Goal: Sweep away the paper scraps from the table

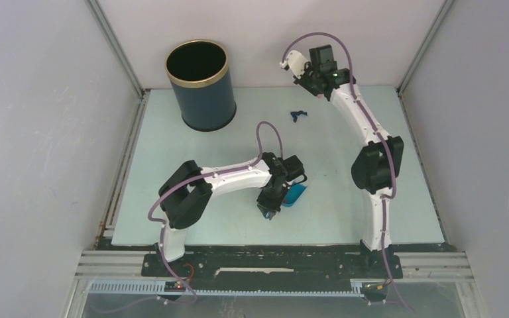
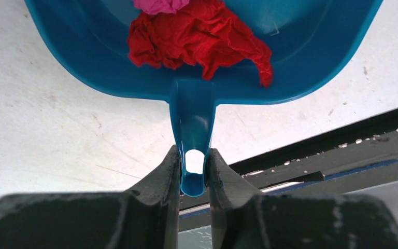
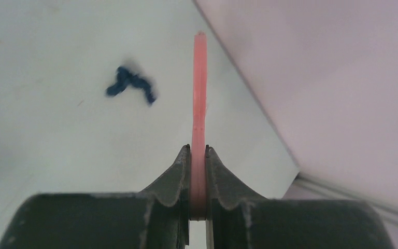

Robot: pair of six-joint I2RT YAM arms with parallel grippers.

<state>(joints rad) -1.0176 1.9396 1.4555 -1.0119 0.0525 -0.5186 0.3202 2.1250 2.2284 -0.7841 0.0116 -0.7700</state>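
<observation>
Two paper bits in the dustpan (image 2: 83,57): red scrap (image 2: 197,41), big and crumpled, low in the pan just above the handle root; pink scrap (image 2: 158,5) touching its upper edge, mostly cut off by the frame. Left gripper (image 2: 193,162) clamped on the tip of the blue handle, one finger on each side, the hanging hole showing between them. Pan mouth turned away from the wrist. Seen from above, dustpan towards the near edge of the counter (image 1: 172,165), roughly mid-width, half hidden under the left wrist. Cannot tell whether the pan rests on the counter or hangs just over it.

Blue scrap (image 1: 297,114) alone on the counter near the far edge, right of middle, between the bin (image 1: 199,86) and the right arm, touching neither. Bin upright, dark with a gold rim, towards the far left corner.

Right gripper (image 3: 198,155) shut tight on the brush (image 3: 199,93), of which only a thin pink strip shows, edge-on, pointing straight out from the fingers. Held raised by the far edge, towards the far right corner, close to the white wall (image 3: 342,78). From that wrist, blue scrap left of the pink strip, apart from it.
</observation>
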